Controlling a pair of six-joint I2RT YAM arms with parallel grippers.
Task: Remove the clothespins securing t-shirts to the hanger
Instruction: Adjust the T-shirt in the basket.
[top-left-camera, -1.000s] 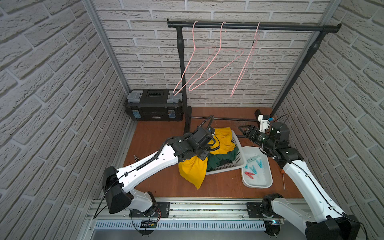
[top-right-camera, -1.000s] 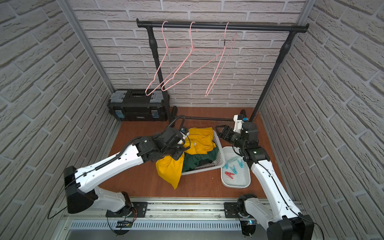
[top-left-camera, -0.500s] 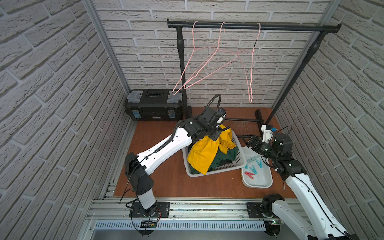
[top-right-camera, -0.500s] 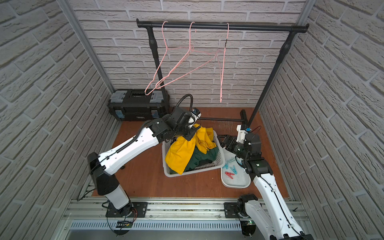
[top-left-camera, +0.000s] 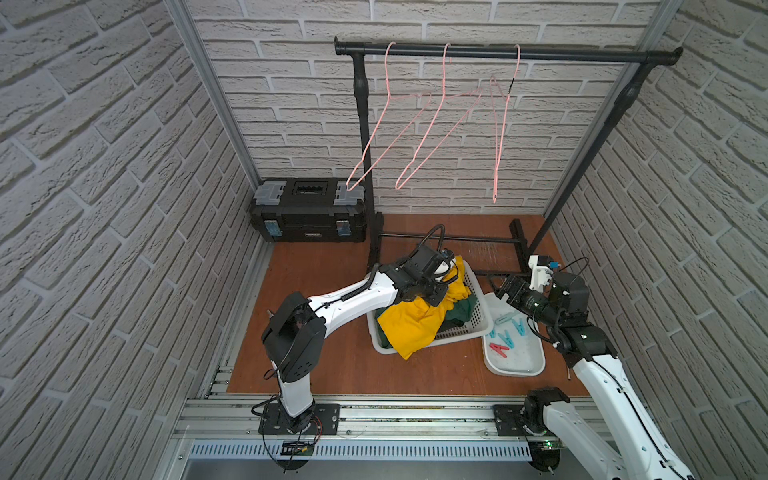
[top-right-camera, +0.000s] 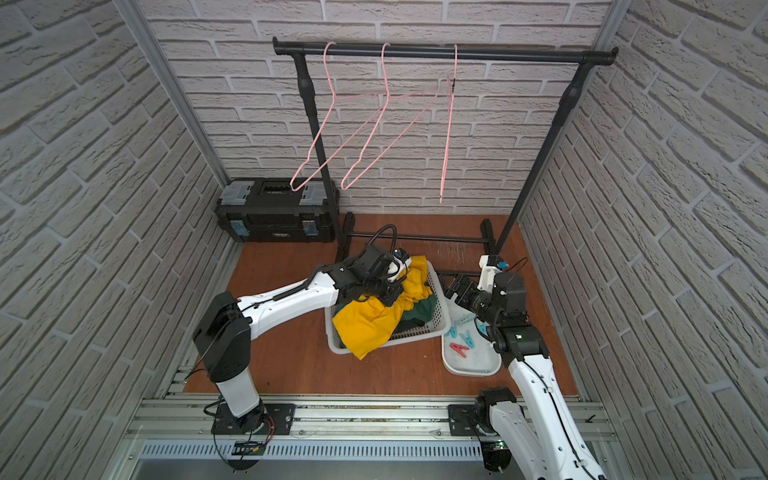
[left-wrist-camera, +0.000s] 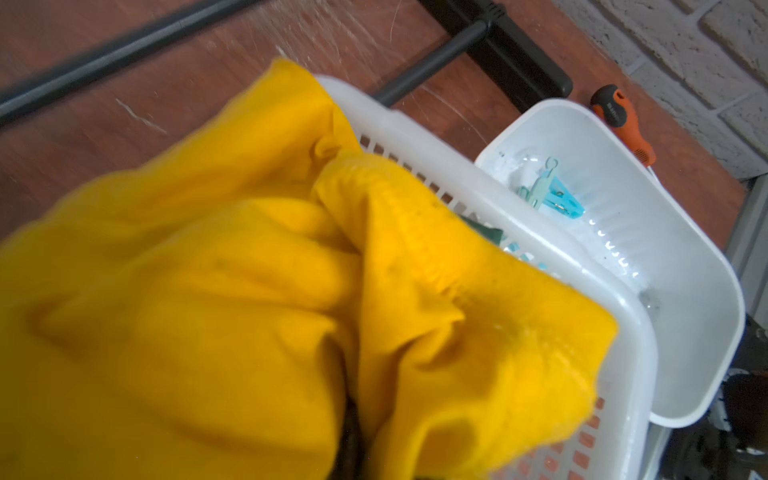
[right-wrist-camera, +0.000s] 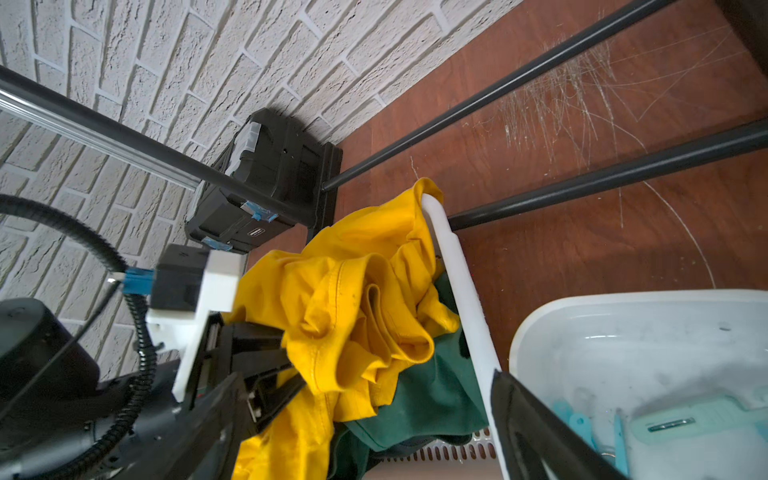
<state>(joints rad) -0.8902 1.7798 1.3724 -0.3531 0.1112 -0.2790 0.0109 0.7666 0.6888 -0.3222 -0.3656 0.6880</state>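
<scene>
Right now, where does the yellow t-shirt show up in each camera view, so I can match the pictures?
In a top view: yellow t-shirt spilling over the white basket, mid-floor.
In a top view: same spot, same basket.
Left wrist: fills most of the picture, draped over the basket rim.
Right wrist: bunched on the green shirt, against the rim.
Shared landmark: the white basket.
</scene>
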